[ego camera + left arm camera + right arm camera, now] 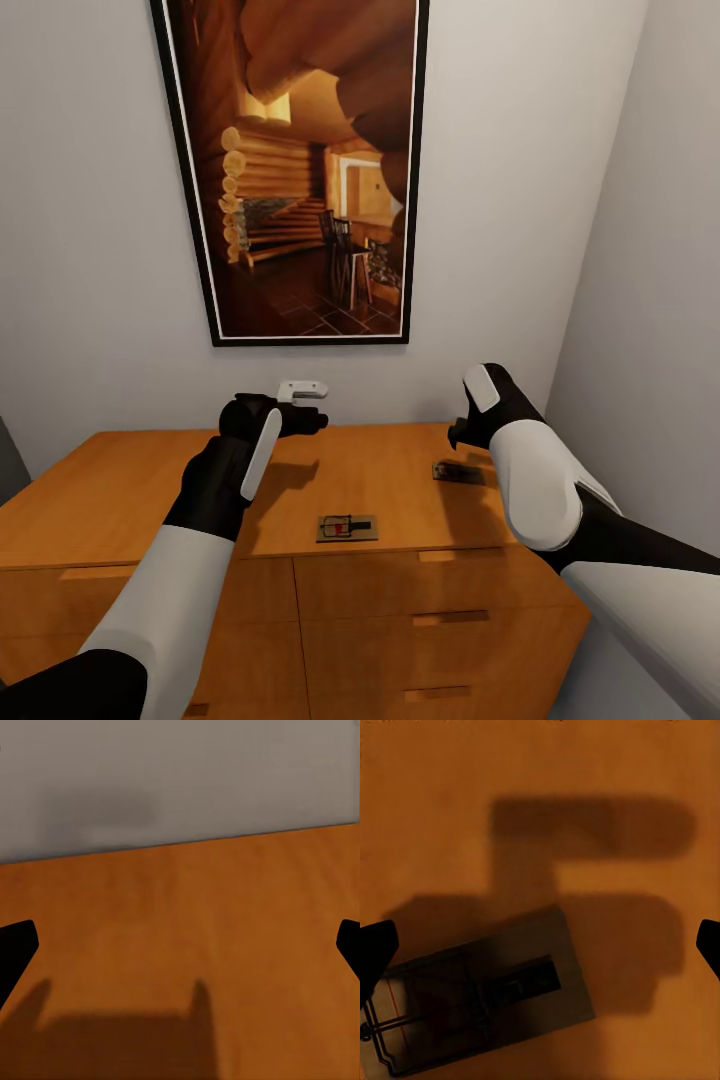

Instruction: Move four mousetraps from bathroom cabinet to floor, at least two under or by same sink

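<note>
Two mousetraps lie on top of the orange-brown cabinet (120, 500). One mousetrap (346, 527) sits near the front edge, between my arms. The other mousetrap (456, 471) lies further right, partly behind my right arm. My right gripper (458, 438) hovers just above it, open and empty. In the right wrist view (540, 945) its fingertips stand wide apart over the shaded trap (480, 997). My left gripper (310, 405) hangs open over the bare back of the cabinet top (187, 915), pointing at the wall, with nothing between its fingers (180, 945).
A tall framed picture (310, 170) of a log-cabin interior hangs on the grey wall behind the cabinet. The side wall (650, 300) stands close on the right. Drawer fronts with slim bar handles (450, 618) face me below.
</note>
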`<state>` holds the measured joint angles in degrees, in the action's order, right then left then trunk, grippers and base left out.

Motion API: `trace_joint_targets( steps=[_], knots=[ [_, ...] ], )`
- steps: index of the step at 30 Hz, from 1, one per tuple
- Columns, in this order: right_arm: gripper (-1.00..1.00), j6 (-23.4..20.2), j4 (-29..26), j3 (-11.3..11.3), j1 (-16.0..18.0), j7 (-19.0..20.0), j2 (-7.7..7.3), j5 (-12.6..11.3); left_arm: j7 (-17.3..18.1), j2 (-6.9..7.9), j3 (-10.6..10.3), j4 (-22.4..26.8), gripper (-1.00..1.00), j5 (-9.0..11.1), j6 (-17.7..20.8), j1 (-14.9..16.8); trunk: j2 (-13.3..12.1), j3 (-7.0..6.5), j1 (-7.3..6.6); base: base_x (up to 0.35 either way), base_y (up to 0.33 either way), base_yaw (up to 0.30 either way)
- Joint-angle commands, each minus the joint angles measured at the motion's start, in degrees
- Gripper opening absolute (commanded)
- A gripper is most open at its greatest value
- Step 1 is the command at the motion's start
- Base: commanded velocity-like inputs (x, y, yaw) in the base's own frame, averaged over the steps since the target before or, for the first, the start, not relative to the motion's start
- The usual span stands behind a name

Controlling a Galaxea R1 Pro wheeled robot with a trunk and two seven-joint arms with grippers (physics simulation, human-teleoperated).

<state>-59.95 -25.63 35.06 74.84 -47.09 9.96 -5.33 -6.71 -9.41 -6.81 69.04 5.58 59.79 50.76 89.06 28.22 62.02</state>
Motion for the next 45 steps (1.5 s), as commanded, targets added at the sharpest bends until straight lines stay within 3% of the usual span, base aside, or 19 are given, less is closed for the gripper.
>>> trace_joint_targets(
  steps=[1, 45],
  knots=[
    [1.0, 0.0, -0.1, 0.1, 0.0, -0.6, 0.04, -0.6, -0.6, 0.01, 0.0, 0.1, 1.0, 0.6, 0.2, 0.0, 0.0, 0.07, 0.0, 0.0, 0.0, 0.0],
    [1.0, 0.0, -0.1, 0.0, 0.0, -1.1, 0.04, -0.5, -0.6, -0.08, -0.1, 0.5, 1.0, 0.8, 0.2, 0.0, 0.0, 0.07, 0.0, 0.021, 0.013, -0.002]
  ],
)
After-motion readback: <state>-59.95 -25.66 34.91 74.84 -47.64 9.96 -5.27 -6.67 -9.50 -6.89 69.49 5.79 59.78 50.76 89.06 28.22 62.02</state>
